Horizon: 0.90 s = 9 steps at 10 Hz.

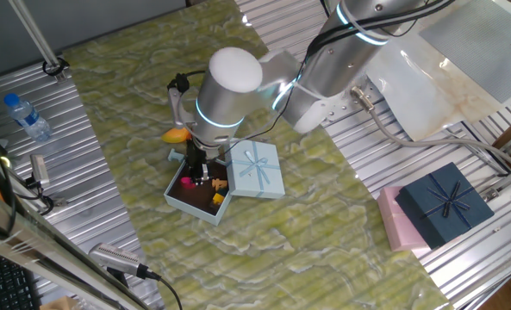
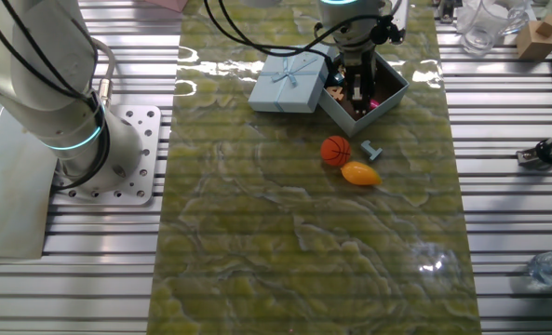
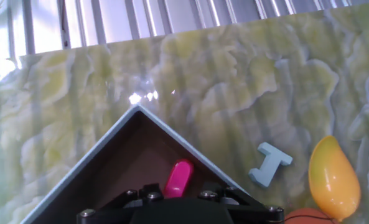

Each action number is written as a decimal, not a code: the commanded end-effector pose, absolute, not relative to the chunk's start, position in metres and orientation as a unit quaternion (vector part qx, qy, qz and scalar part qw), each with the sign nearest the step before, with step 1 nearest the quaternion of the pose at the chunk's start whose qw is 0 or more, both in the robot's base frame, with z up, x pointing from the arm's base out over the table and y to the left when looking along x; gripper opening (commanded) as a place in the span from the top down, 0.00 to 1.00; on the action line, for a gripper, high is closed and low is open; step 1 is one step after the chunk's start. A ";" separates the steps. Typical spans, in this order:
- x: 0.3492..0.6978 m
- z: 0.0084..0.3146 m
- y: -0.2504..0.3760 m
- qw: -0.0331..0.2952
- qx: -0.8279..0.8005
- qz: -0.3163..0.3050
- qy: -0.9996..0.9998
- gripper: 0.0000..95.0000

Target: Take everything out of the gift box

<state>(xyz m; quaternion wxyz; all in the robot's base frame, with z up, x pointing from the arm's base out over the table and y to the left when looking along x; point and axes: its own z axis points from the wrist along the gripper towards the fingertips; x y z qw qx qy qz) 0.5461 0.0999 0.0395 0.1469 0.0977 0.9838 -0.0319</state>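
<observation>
The pale-blue gift box [image 1: 179, 199] stands open on the green mat, also in the other fixed view [image 2: 392, 90] and as a corner in the hand view [image 3: 103, 155]. Its lid with the bow [image 1: 257, 169] lies beside it, touching. My gripper [image 1: 196, 170] reaches down into the box [image 2: 357, 89]; its fingers are partly open. A magenta piece [image 3: 179, 177] lies in the box just ahead of the hand. Small yellow and orange bits [image 1: 218, 198] lie in the box. The orange basketball [image 2: 336, 150] and the mango [image 2: 360, 173] lie on the mat outside the box.
A small pale-blue block [image 3: 270, 164] lies on the mat between the box and the mango [image 3: 333, 177]. A dark navy box with a bow [image 1: 445, 204] sits on a pink box [image 1: 395, 222] at the right. A water bottle [image 1: 27, 116] lies off the mat.
</observation>
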 end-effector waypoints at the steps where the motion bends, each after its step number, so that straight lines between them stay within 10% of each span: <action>1: 0.547 0.039 0.100 0.150 0.092 -0.028 0.984 0.60; 9: 0.543 0.046 0.103 0.176 0.080 -0.009 0.981 0.60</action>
